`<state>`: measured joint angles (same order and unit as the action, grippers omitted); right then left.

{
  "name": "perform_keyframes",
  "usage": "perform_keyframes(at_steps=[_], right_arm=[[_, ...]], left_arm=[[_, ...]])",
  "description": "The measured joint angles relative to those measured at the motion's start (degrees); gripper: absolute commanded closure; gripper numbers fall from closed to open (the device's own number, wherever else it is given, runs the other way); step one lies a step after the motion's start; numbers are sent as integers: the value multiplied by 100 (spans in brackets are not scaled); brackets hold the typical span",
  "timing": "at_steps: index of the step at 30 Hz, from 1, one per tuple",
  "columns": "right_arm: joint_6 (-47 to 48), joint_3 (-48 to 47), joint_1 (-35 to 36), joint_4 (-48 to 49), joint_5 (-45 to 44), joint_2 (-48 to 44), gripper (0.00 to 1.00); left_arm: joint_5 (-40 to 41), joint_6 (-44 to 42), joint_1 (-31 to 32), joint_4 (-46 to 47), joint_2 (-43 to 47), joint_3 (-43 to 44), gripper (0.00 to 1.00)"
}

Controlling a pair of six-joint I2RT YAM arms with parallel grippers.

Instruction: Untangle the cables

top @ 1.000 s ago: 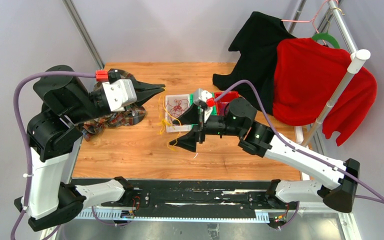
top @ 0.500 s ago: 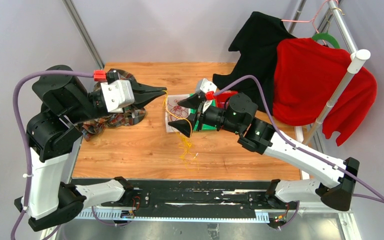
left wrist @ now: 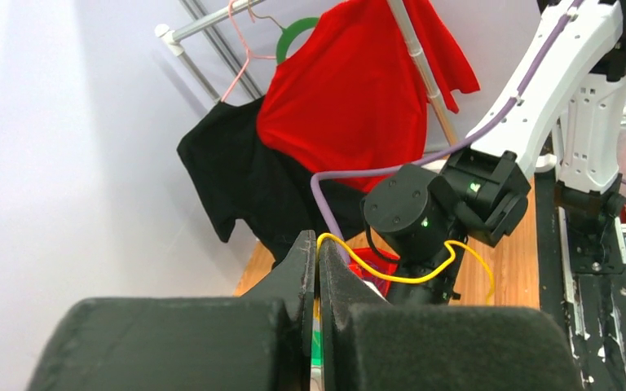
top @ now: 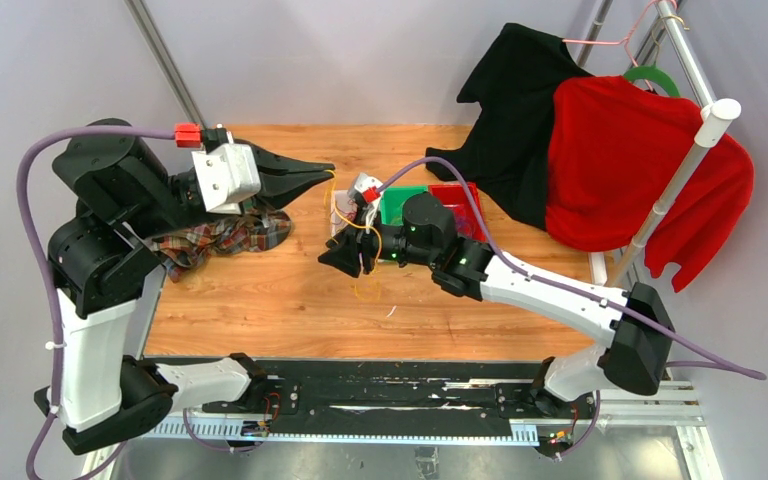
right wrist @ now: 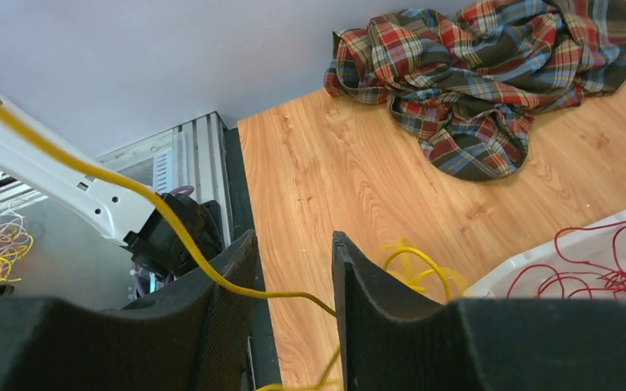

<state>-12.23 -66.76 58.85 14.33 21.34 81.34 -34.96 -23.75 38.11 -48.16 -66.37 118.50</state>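
At the left of the wooden table [top: 260, 300], the left gripper [top: 322, 170] is raised above a crumpled plaid cloth [top: 222, 236] and points toward the middle. Its fingers are pressed together, and the left wrist view shows them pinching one end of a yellow cable [left wrist: 391, 279]. From that pinch the cable hangs through the air in a slack curve toward the right arm. Near the table's centre the right gripper [right wrist: 293, 240] is turned toward the left arm. Its fingers stand apart, and the yellow cable runs through the gap between them; whether it touches either pad cannot be told. Beneath this gripper, more yellow loops [right wrist: 412, 259] hang in the air above the wood, though the views do not show whether they belong to the same strand. On the wood nearby sits a white tray [right wrist: 505, 281] holding a small tangle of red cables [right wrist: 619, 277]; from above, the right arm's wrist covers most of it. Right of the tray, a green box [top: 400, 200] and a red box [top: 457, 193] rest side by side. Past the table's far right corner, a black garment [top: 520, 90] and a red garment [top: 640, 170] hang on a metal rack [top: 680, 170].
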Motion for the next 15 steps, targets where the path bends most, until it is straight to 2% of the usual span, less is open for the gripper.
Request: perform_keyframes(at_steps=[8,15], right_arm=[[-348,385,0,579,-70,122,71],[-793,1526,0,1329,-343,516,72]], left_arm=[[2,50,0,44,-17,249,100],[57,157,0,170,-258,876,100]])
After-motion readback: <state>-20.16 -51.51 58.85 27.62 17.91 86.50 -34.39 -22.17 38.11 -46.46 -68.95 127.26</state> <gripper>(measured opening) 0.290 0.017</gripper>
